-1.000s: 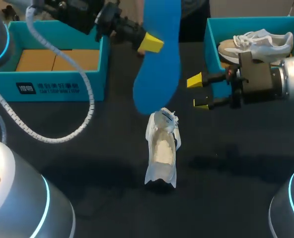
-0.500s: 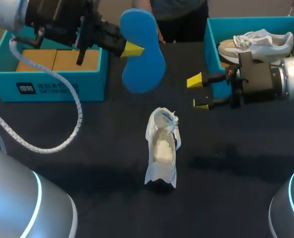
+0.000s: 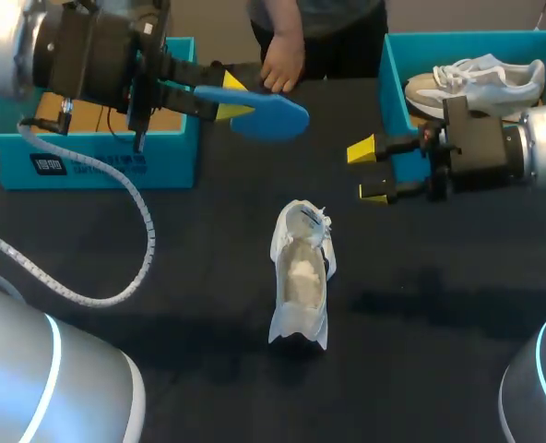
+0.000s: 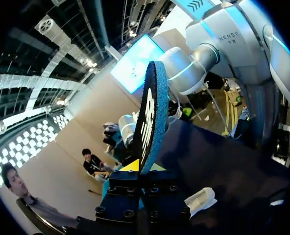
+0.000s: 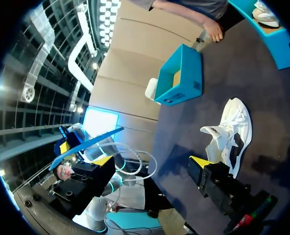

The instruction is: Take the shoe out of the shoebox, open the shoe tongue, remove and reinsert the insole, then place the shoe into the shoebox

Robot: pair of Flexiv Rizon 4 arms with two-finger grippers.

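left gripper (image 3: 229, 100) clamped on blue insole (image 3: 268, 115), upper centre, above table (image 3: 439, 305) | right gripper (image 3: 368, 172) fingers apart, empty, just beside right shoebox (image 3: 395, 65) wall | shoe (image 3: 301, 277) at centre, well apart from boxes and grippers | left shoebox (image 3: 98, 166) upper left, white print on front | person's hand (image 3: 280, 69) at top-centre table edge

A white shoe (image 3: 301, 277) sits mid-bench (image 3: 439, 323), its tongue pulled open. The blue insole (image 3: 264, 113) hangs level above. The teal shoebox (image 3: 395, 65) holds a second shoe (image 3: 476, 81).
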